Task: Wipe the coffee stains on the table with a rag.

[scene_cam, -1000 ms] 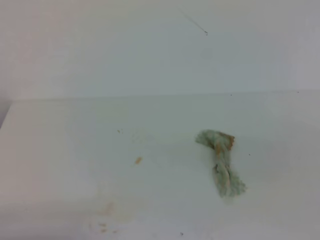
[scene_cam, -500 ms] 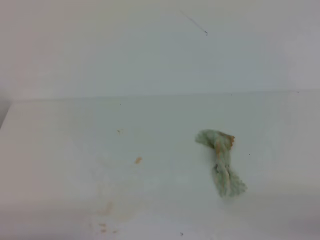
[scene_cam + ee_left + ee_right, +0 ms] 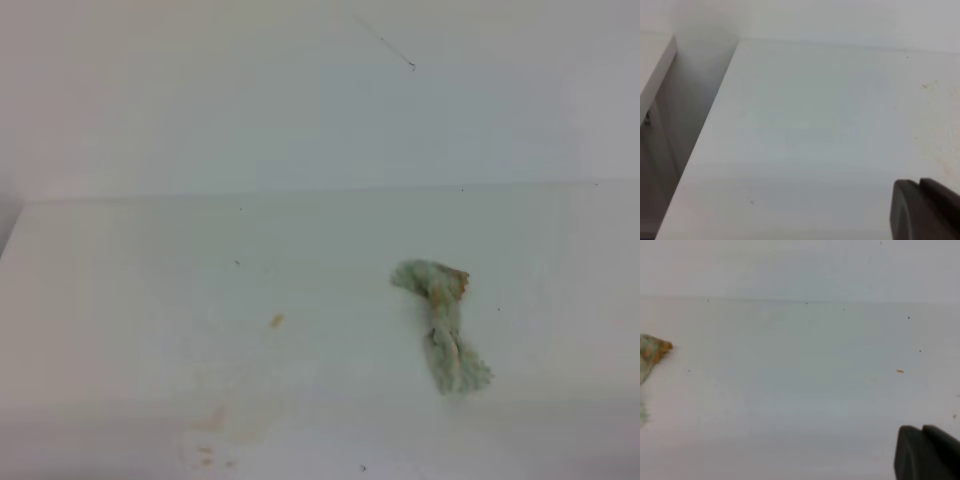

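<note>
The rag (image 3: pixel 442 325), a twisted pale green cloth with an orange-brown patch at its far end, lies on the white table (image 3: pixel 120 290) right of centre. Its soiled tip shows at the left edge of the right wrist view (image 3: pixel 651 351). Of the coffee stains, a small orange spot (image 3: pixel 277 321) sits left of the rag, and pale tan smears with specks (image 3: pixel 213 425) lie near the front edge. Neither arm appears in the high view. My left gripper (image 3: pixel 918 187) and right gripper (image 3: pixel 921 432) show only as dark fingertips pressed together, holding nothing, both apart from the rag.
A white wall (image 3: pixel 300 100) rises behind the table. In the left wrist view the table's left edge (image 3: pixel 705 130) drops into a shadowed gap beside another white surface (image 3: pixel 652 65). A tiny tan fleck (image 3: pixel 900 371) lies on the table at the right.
</note>
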